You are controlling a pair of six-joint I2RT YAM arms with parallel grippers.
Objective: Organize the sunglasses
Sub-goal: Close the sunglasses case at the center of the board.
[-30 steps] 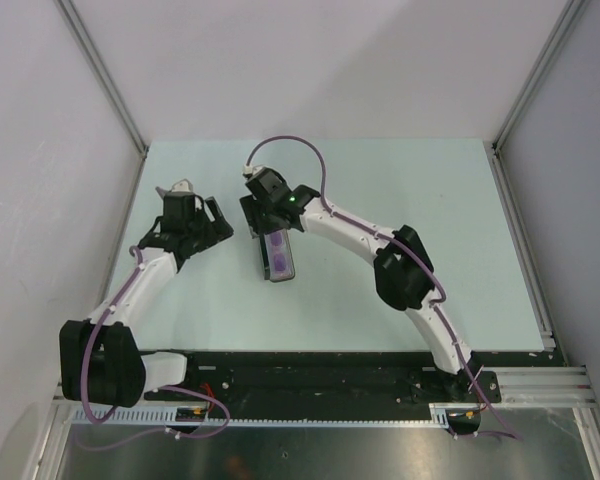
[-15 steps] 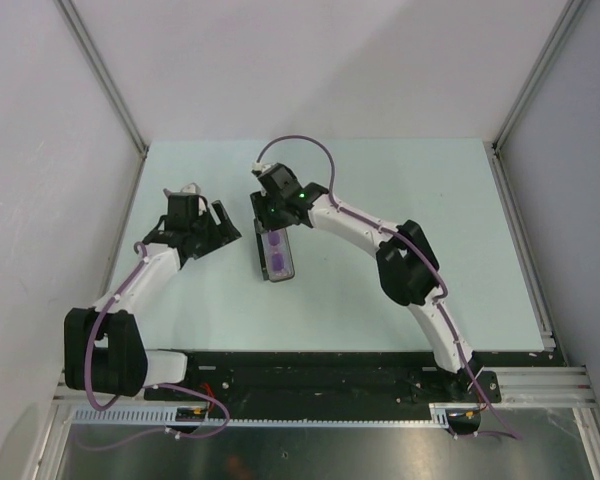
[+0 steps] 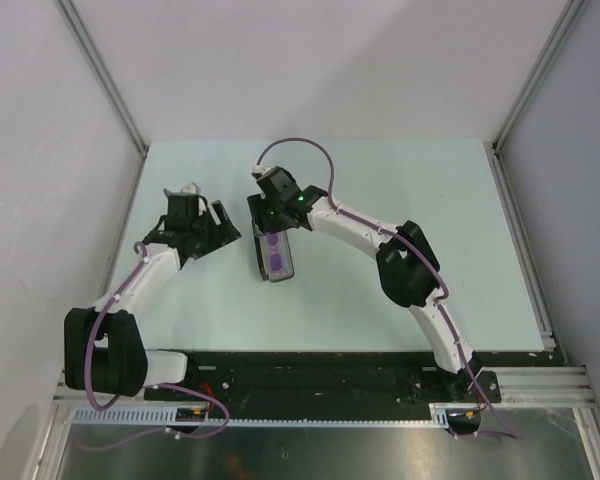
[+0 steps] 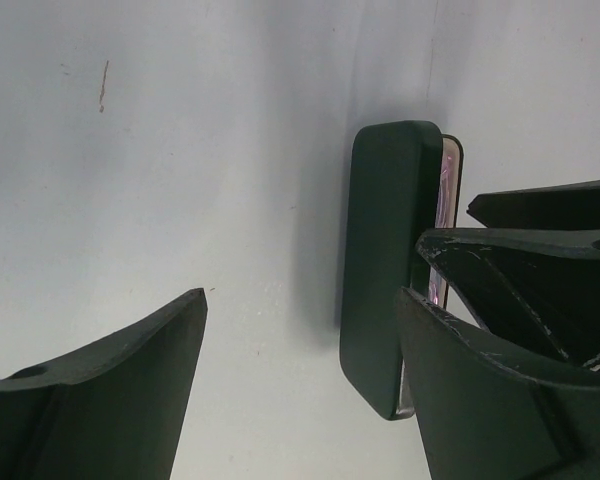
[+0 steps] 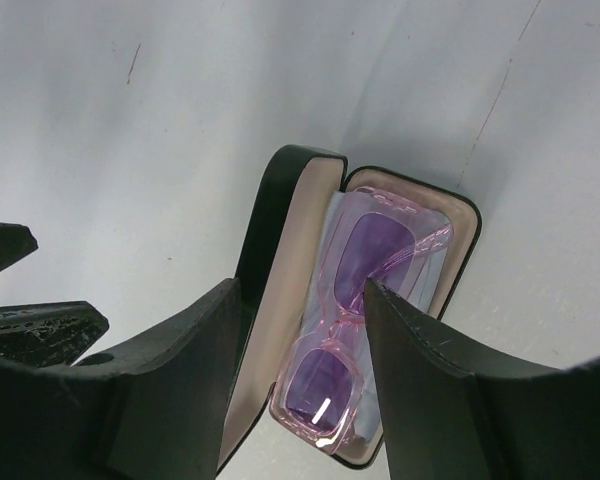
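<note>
Right claw (image 3: pixel 263 216) hangs over the far end of the open case (image 5: pixel 462 225), jaws spread partway, pinching nothing I can see. One finger sits outside the raised lid (image 5: pixel 280 220) and the other over the tray, so the lid edge and part of the tray fall in the gap. Reads as lining up to tip the lid shut, or to nudge the contents flat first; can't tell which. Also can't tell if either finger touches the case.

Sunglasses (image 5: pixel 365 250) lie inside the tray, lenses up, apparently folded, on a pale blue cloth (image 5: pixel 332 232) covering the bottom. They fit within the rim. Cloth is likely there to keep the lenses off the hard shell.

Case rests flat on the bench (image 3: pixel 430 250), left of centre, about midway between near and far edges, long axis running near-to-far. Lid stands up along the side nearer the bench's left edge, so closing means swinging it toward the right edge.

Left claw (image 3: pixel 216 222) hovers just beside the case on that lid side, jaws spread wide, empty; the lid's back faces it in the wrist view. From there it could brace or push the lid from behind.

Judgement: glasses are stowed, and closing the case is what's left. Risk: lid pinches a temple arm if the frame rides up on the rim.
</note>
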